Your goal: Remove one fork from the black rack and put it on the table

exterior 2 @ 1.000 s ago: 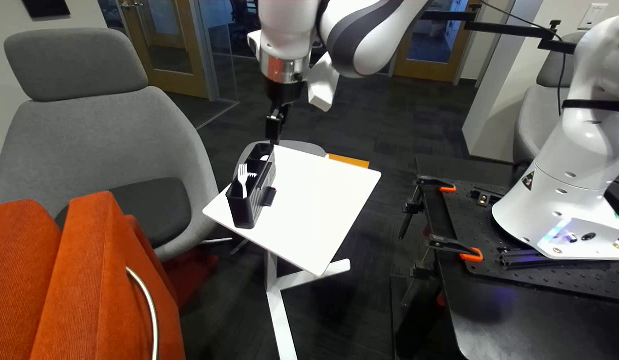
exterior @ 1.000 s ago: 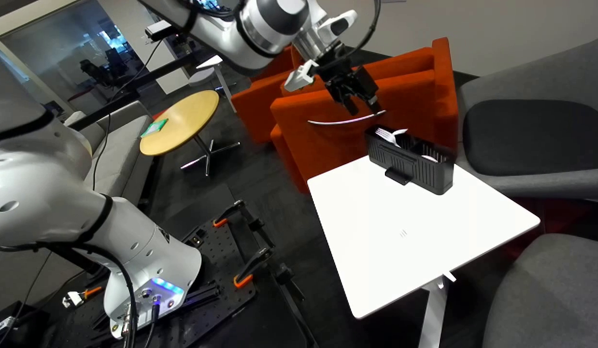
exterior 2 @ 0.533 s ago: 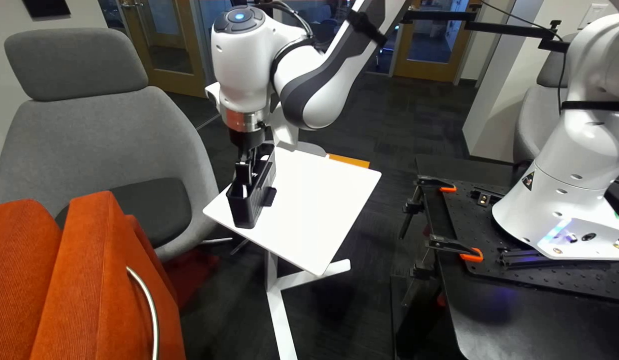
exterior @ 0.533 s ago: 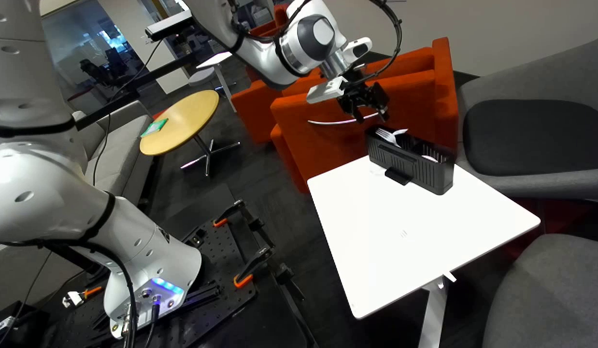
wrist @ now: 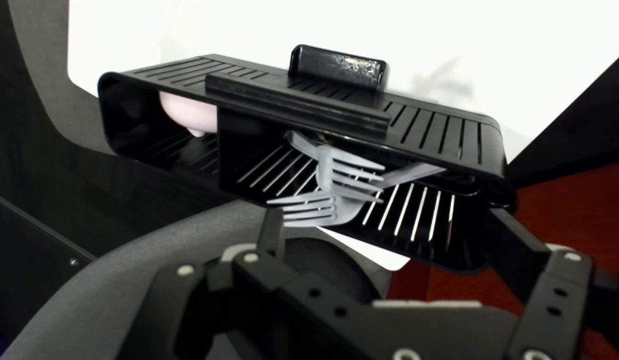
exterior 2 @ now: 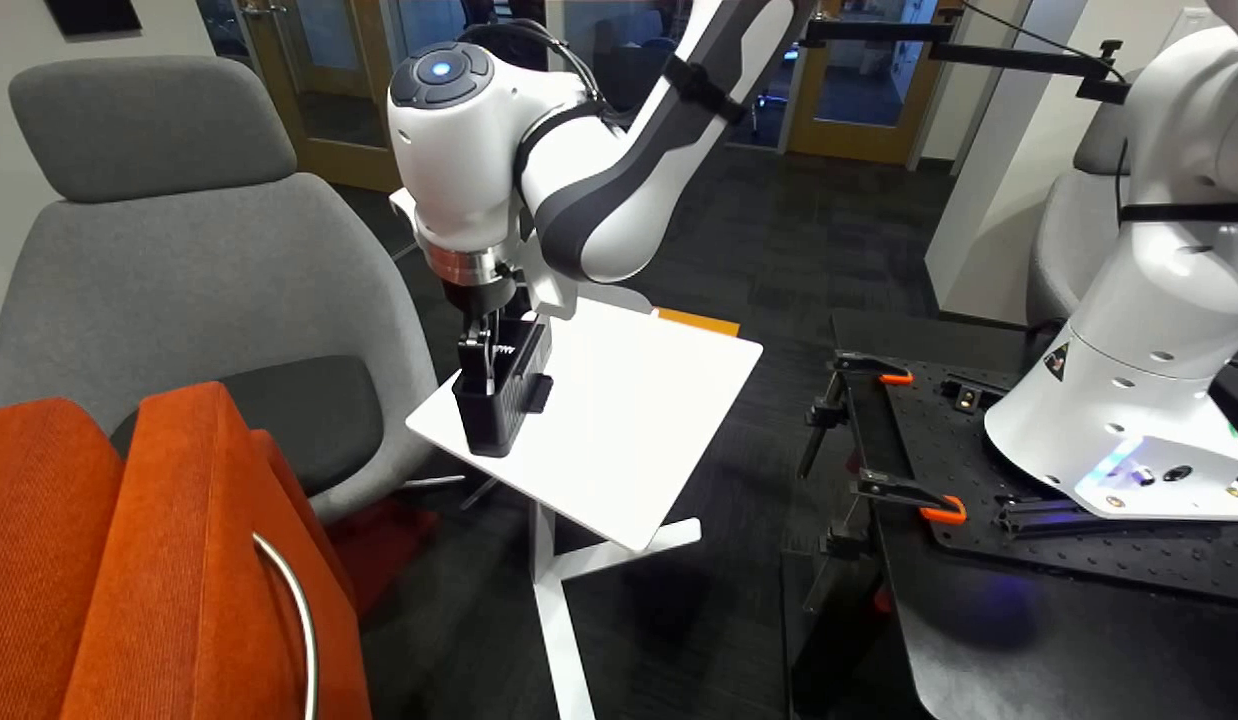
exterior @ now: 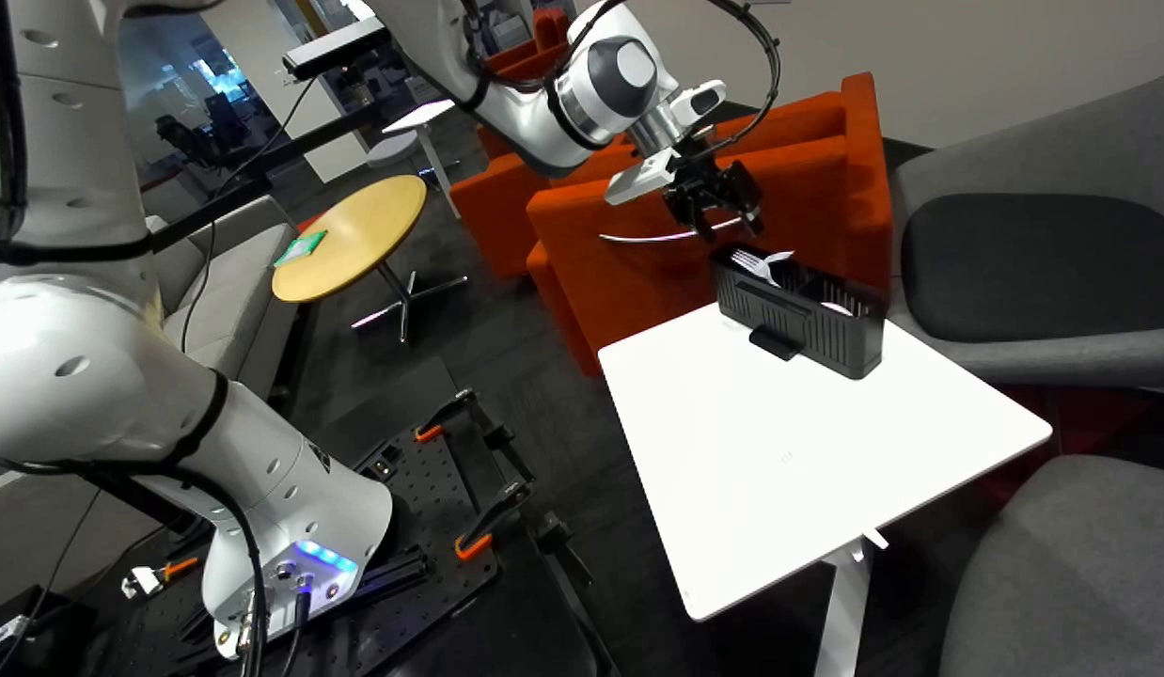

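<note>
Arm (exterior: pixel 93 367): white with black bands. In both exterior views its far end points down.
Orange chair (exterior: pixel 808 202): boxy and soft, with a shiny bent bar (exterior: pixel 648 240) on it.
Gray chair (exterior 2: pixel 199 270): big, with a dark seat.
Round table (exterior: pixel 370 221): yellow on top. A green thing (exterior: pixel 301 247) lies on it.
Surface (exterior: pixel 779 517): white and flat, on one pale leg. It stands near the orange chair and the gray chair, and well apart from the round table.
Rack (exterior: pixel 798 324): black, with lots of slits. It stands upright on the surface, along one edge. A wall inside splits it.
Gripper (wrist: pixel 387 217): black. Its two fingers (wrist: pixel 522 250) are spread wide apart. In both exterior views it hangs over one end of the rack. I cannot tell if it touches the rack.
Fork one (wrist: pixel 325 172): pale, in the rack. In the wrist view it shows between the fingers, prongs pointing right.
Fork two (wrist: pixel 347 207): pale too, in the same part of the rack. Its prongs point left there, and the two forks cross.
Pink thing (wrist: pixel 189 112): pale and round, in the other part of the rack. I cannot tell what it is.
</note>
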